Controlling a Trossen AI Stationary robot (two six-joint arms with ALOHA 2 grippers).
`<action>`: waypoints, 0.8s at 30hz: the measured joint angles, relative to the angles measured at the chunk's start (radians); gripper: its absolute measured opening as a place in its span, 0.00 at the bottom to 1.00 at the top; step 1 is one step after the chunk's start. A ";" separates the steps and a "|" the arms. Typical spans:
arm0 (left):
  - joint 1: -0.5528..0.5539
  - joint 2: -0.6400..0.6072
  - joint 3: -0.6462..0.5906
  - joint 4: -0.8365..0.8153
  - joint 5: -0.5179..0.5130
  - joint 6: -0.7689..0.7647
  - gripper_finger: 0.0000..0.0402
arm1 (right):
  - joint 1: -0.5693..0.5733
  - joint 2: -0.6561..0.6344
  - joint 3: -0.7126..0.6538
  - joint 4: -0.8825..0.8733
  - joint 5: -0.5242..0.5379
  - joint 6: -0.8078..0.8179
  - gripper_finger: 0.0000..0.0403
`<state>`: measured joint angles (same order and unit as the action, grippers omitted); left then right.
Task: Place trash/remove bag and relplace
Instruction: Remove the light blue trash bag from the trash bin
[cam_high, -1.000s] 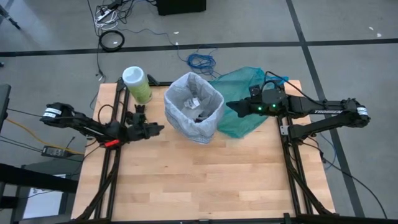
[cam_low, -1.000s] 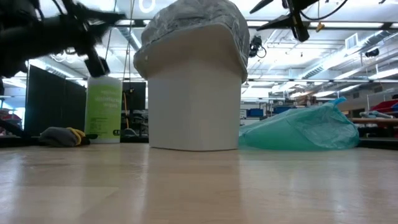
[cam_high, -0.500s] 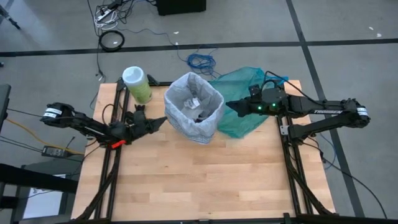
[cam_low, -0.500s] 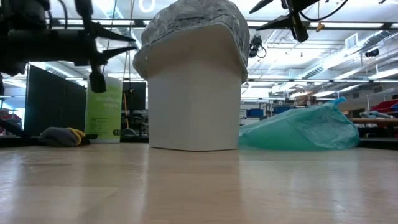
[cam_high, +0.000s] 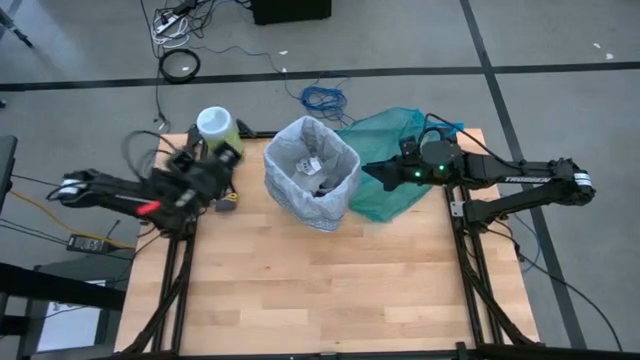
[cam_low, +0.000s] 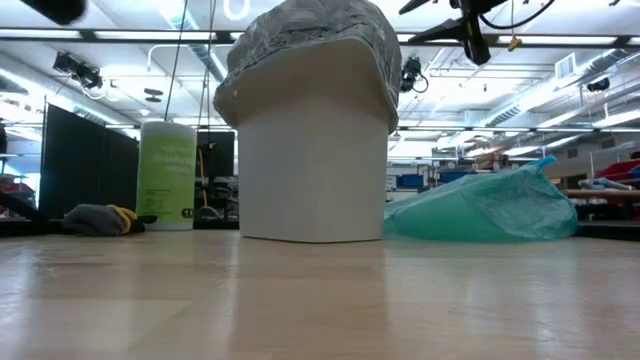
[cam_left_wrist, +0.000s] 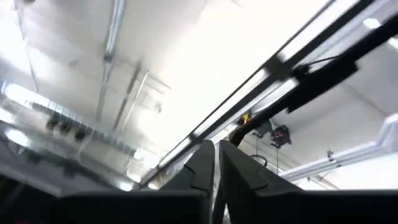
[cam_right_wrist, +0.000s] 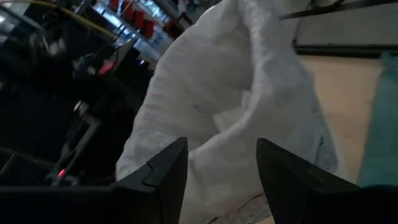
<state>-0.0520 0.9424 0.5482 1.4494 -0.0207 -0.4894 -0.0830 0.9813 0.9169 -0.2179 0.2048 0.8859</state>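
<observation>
The white bin (cam_high: 312, 172) stands on the table's far middle, lined with the pale crinkly bag (cam_low: 310, 30), whose edge is folded over the rim. Small white and dark scraps of trash (cam_high: 318, 178) lie inside. My right gripper (cam_high: 372, 172) is open and hovers level at the bin's right rim. In the right wrist view its fingers (cam_right_wrist: 166, 171) stand just short of the bag's bulging rim (cam_right_wrist: 236, 118), apart from it. My left gripper (cam_left_wrist: 216, 167) is shut, empty and tipped up at the ceiling. It is raised beside the green canister (cam_high: 218, 130).
A teal-green translucent bag (cam_high: 398, 165) lies on the table's far right under my right arm, also in the low view (cam_low: 485, 205). The green wipes canister (cam_low: 180, 175) stands at the far left corner. Bare wood (cam_high: 320, 290) spreads across the near half.
My left arm has lifted up from beside the bin and swung toward the table's far left, beside the green canister. It has tipped its gripper upward and left the low view but for a blur at the top corner. The bin and bag stay put.
</observation>
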 joint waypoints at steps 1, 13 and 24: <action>0.013 -0.064 0.000 -0.088 0.014 0.019 0.06 | 0.000 0.000 0.000 0.001 -0.014 0.000 0.45; 0.050 -0.535 0.337 -1.983 -0.463 0.014 0.01 | 0.008 0.000 -0.001 0.004 -0.104 0.000 0.45; 0.015 -0.321 0.115 -1.974 -0.383 -0.351 0.02 | 0.008 0.000 -0.001 0.003 -0.104 -0.022 0.45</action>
<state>-0.0375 0.6215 0.6631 -0.5249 -0.4032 -0.8408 -0.0750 0.9813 0.9161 -0.2152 0.1012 0.8635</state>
